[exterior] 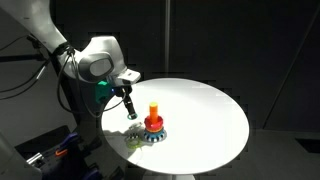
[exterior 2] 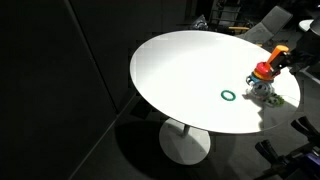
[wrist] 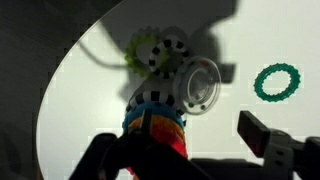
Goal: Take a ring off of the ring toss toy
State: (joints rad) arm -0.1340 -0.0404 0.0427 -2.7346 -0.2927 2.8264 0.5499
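End effector (exterior: 129, 108) hangs open, fingers (wrist: 265, 135) spread wide, just left of the ring toss toy (exterior: 153, 124), which stands toward the near left of the bench (exterior: 215, 105). Its peg (exterior: 153, 108) points straight up (so any ring must lift vertically). An exterior view gives that sideways offset. The wrist view shows the finger spread, plus a green ring (wrist: 277, 82) lying flat beside the toy.

Arm (exterior: 42, 30) enters exterior view from 10 o'clock. Wrist (exterior: 97, 62) bent, gripper (exterior: 130, 110) pointing toward 6 o'clock. Wrist view: finger (wrist: 262, 134) at 4 o'clock, jaws spread apart.
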